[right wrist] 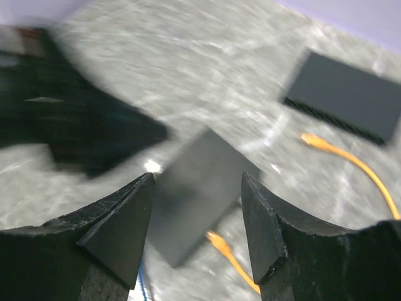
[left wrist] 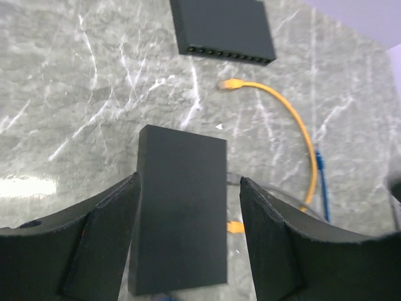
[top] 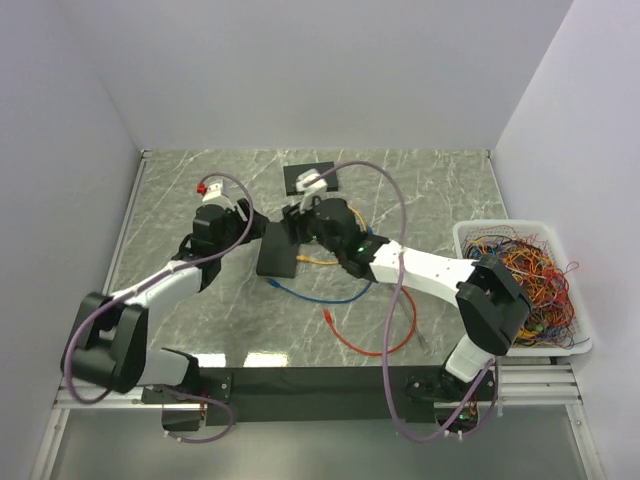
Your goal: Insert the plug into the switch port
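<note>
2 black switches are seen on the marble desk; the near switch is framed by the left gripper, its fingers spread apart with nothing held; the right gripper is spread wide too over the same box, though that view is pretty blurred; 1 yellow plug is lying just beside the near switch's right edge, not inserted; the other plug is left near the far switch, whose port row faces it; a blue cable is laid nearby
</note>
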Controlling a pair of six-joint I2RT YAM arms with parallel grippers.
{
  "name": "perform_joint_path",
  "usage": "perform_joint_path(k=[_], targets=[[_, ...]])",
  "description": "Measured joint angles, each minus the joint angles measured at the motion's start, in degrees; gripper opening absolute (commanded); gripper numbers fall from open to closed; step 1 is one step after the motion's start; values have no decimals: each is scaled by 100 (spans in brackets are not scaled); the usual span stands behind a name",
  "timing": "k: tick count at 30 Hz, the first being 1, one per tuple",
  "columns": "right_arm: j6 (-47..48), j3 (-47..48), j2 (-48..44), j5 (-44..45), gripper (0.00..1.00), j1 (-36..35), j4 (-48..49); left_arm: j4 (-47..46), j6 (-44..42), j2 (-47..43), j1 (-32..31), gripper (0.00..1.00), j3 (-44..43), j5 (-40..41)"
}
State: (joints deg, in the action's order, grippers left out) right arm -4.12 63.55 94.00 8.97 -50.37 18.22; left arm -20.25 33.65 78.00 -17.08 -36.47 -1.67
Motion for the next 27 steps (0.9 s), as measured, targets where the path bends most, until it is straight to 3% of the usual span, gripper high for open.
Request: perform_joint_path(k=[5, 10, 17, 27], targets=[[-612, -57, -15, -264, 64, 715, -369, 400, 149, -946, 0, 70, 291, 52], [-1075, 1084, 876, -883, 62, 1182, -946, 426, 632, -1692, -61, 69, 1189, 48], [-1703, 1982, 2050, -1821, 61, 1366, -1054, 527, 1226, -1735, -682, 70, 1847, 85], [-2345, 2260, 2758, -2350, 61, 1504, -1169, 247, 1425, -1458, -713, 70, 1996, 282]])
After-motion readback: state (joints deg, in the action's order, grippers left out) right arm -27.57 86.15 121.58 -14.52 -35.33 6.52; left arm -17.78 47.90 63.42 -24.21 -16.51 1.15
